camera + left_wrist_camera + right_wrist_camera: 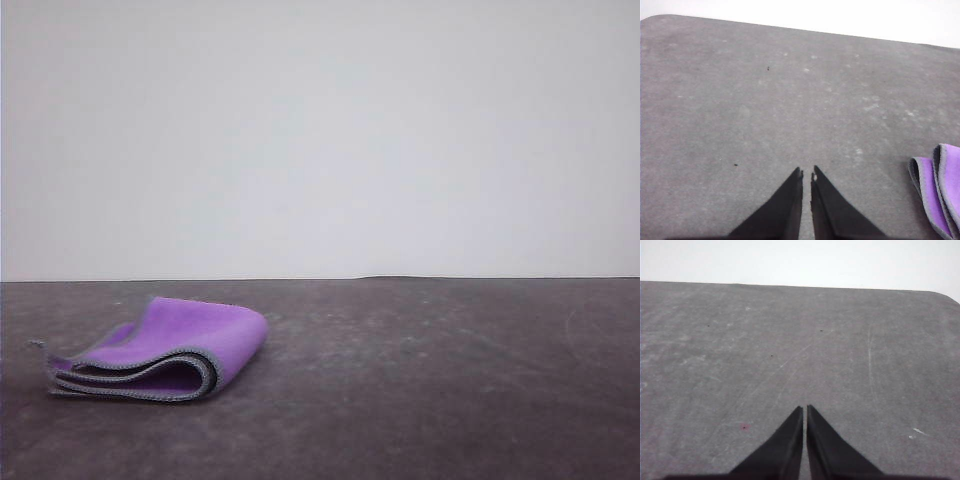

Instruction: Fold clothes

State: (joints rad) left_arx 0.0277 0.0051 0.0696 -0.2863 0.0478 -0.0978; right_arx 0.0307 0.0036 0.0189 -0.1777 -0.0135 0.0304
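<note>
Table (pixel 450 380) surface, dark grey and scuffed with pale specks and faint scratches, is stretching across all three views, ending at a plain white wall (pixel 320 130) behind it. Cloth (pixel 165 350) is lying on the table's left part in the front view, folded over into a thick bundle with its purple face outward; the rounded fold is pointing right, and the grey-edged layers are stacking open toward the camera, dark grey showing between them. One corner is sticking out loosely at the left end. In the left wrist view a piece of the same cloth (pixel 940 190) is showing at the frame's edge, purple with grey edging, lying well apart from the left end effector (pixel 806 175). That end effector is holding nothing, its black fingers (pixel 785 205) nearly meeting with a thin slit between the tips. Right end effector (pixel 805 410) is likewise pressing together over bare table, gripping nothing.
</note>
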